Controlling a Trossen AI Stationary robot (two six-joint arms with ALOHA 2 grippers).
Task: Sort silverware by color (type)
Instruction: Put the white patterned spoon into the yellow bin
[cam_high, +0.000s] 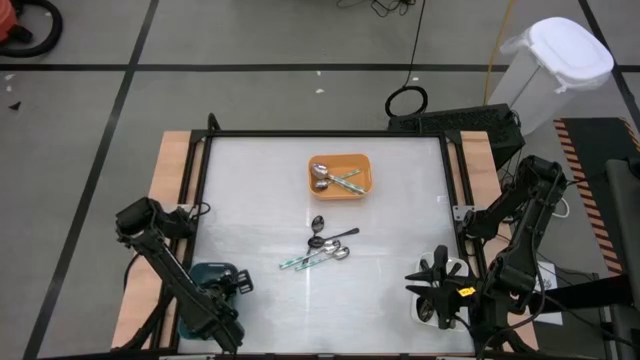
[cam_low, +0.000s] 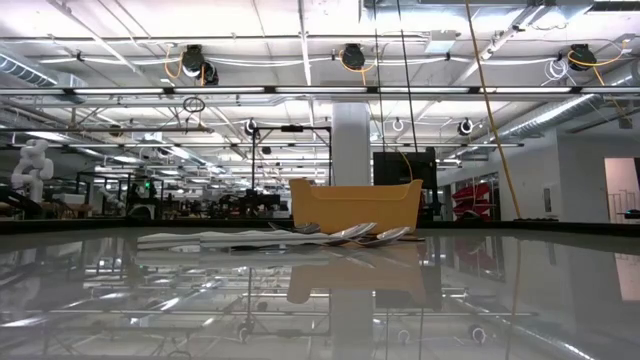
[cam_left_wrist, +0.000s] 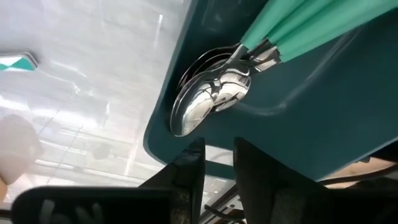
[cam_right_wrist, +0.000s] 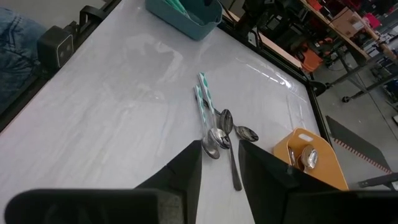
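A loose heap of spoons lies mid-table: teal-handled ones and two dark ones. More teal-handled spoons lie in the teal tray at the near left, their bowls against its end wall. My left gripper hangs just above that tray's rim, pointing steeply down, slightly open with nothing between its fingers. The orange tray at the far middle holds spoons with teal-and-white handles. At the near right my right gripper waits open above the white tray.
The black table frame borders the white top. Bare tabletop lies between the spoon heap and each tray. In the low view the heap sits in front of the orange tray.
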